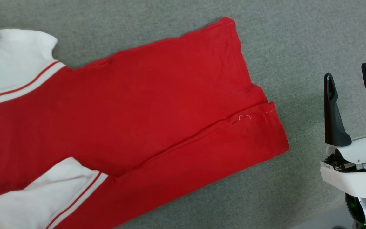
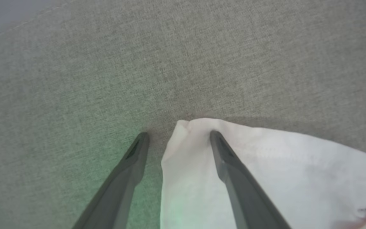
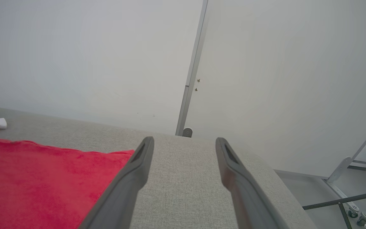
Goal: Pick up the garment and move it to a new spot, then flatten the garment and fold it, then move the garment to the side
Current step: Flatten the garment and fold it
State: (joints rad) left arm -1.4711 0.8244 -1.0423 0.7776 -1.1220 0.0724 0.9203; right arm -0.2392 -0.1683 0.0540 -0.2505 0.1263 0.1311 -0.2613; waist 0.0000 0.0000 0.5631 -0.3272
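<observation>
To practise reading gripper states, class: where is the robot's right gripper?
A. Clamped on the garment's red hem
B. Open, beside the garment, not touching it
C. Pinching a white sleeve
B: the right gripper has its fingers standing apart, with bare grey surface between it and the hem of the garment.

Shirt (image 1: 145, 105) cut off at two edges
In the head view its collar end runs past the left edge and a sleeve (image 1: 52, 190) past the bottom; the right gripper (image 1: 349, 74) is clipped at the right edge. In the left wrist view one finger (image 2: 229, 168) of the left gripper (image 2: 178, 136) hides part of a sleeve (image 2: 297, 178); whether they touch cannot be told.
</observation>
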